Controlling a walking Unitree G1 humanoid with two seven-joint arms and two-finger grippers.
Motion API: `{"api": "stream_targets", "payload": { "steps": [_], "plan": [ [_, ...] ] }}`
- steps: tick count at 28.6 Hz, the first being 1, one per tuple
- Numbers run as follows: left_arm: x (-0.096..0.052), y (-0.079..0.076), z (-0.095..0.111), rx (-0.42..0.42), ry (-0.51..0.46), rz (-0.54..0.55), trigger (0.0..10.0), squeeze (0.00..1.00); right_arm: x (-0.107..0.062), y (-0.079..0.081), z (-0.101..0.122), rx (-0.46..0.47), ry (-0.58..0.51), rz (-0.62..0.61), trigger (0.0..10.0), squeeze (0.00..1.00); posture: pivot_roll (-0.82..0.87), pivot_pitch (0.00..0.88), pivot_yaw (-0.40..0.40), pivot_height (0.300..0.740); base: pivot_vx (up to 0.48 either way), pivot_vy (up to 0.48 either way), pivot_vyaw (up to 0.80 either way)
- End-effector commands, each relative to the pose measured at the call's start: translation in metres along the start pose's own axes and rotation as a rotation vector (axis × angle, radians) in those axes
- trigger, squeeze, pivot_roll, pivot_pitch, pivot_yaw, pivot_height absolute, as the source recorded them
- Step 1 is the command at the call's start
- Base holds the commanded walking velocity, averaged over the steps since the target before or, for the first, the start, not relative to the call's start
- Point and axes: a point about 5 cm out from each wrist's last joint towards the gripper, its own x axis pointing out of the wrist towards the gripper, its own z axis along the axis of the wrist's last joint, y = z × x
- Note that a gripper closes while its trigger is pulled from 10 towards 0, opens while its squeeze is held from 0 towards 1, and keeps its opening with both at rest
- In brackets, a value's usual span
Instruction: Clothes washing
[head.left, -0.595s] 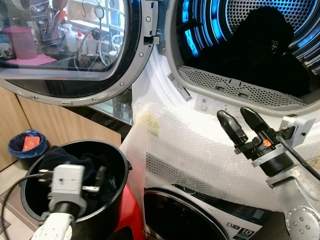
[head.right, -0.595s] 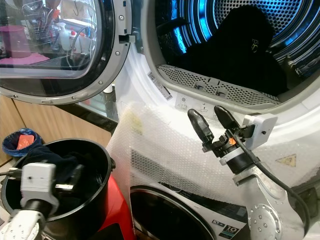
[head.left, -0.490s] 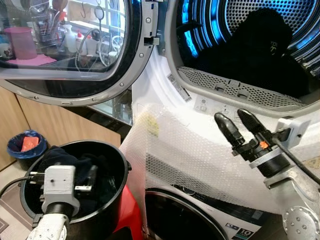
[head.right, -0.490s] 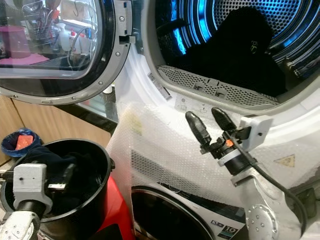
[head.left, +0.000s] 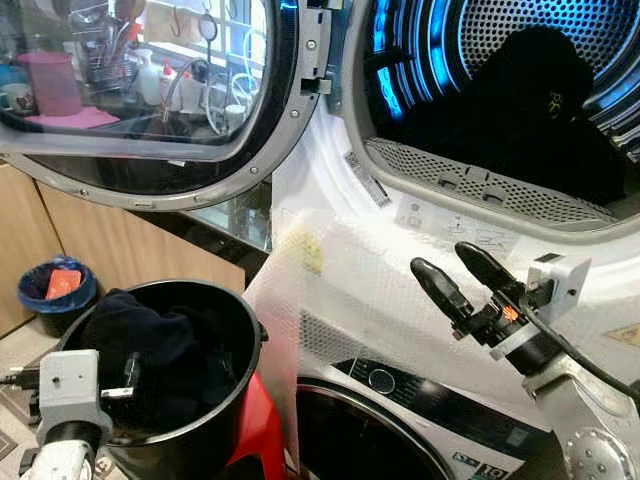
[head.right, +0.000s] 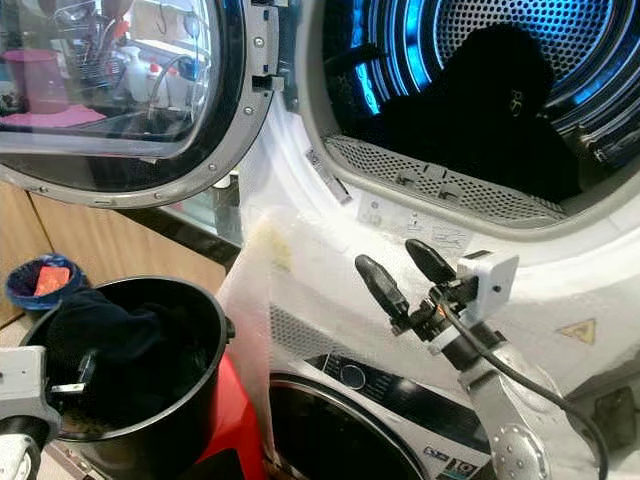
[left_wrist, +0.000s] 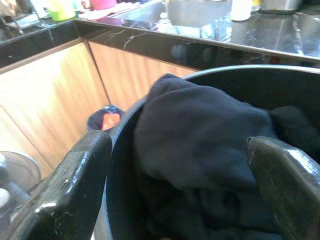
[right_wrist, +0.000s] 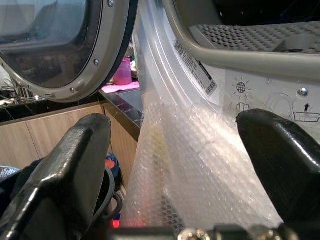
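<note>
A black bucket (head.left: 235, 330) stands at the lower left with dark clothes (head.left: 140, 335) heaped in it. My left gripper (left_wrist: 175, 170) hovers open just over the bucket's near rim, its fingers (left_wrist: 65, 185) on either side of the dark heap without touching it. Above, the upper machine's drum stands open with a dark garment (head.left: 540, 110) lying inside. My right gripper (head.left: 447, 262) is open and empty in front of the machine, just below the drum's opening, over the bubble wrap (head.left: 350, 290).
The round glass door (head.left: 150, 90) is swung open to the left above the bucket. The bubble wrap hangs over a lower machine (head.left: 380, 420). A red object (head.left: 255, 440) sits beside the bucket. A blue bin (head.left: 55, 290) stands by the wooden cabinets.
My left arm has moved to the left and a little lower, still over the bucket. The right gripper has dropped a little lower and leftward. The camera has shifted slightly.
</note>
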Motion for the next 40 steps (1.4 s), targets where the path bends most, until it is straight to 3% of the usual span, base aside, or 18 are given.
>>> {"api": "stream_targets", "payload": {
  "steps": [1,17,27,40],
  "plan": [
    [0.005,0.0,-0.001,0.004,0.001,-0.018,10.0,0.0,-0.003,0.001,0.004,-0.036,0.0,0.002,10.0,0.0,0.05,0.0,-0.131,0.74,0.0,0.0,0.0],
    [0.065,-0.005,-0.004,0.01,0.015,-0.139,10.0,0.0,-0.025,0.009,0.007,-0.068,0.024,-0.053,10.0,0.0,-0.06,0.0,-0.075,0.74,0.0,0.0,0.0],
    [0.081,0.005,-0.018,-0.06,0.085,-0.081,10.0,0.0,-0.038,0.01,0.015,-0.106,0.034,-0.095,10.0,0.0,-0.11,0.0,-0.057,0.74,0.0,0.0,0.0],
    [0.092,0.016,-0.03,-0.079,0.152,-0.036,10.0,0.0,-0.045,0.013,0.027,-0.138,0.062,-0.112,10.0,0.0,-0.15,0.042,-0.07,0.74,0.0,0.0,0.0]
  ]
}}
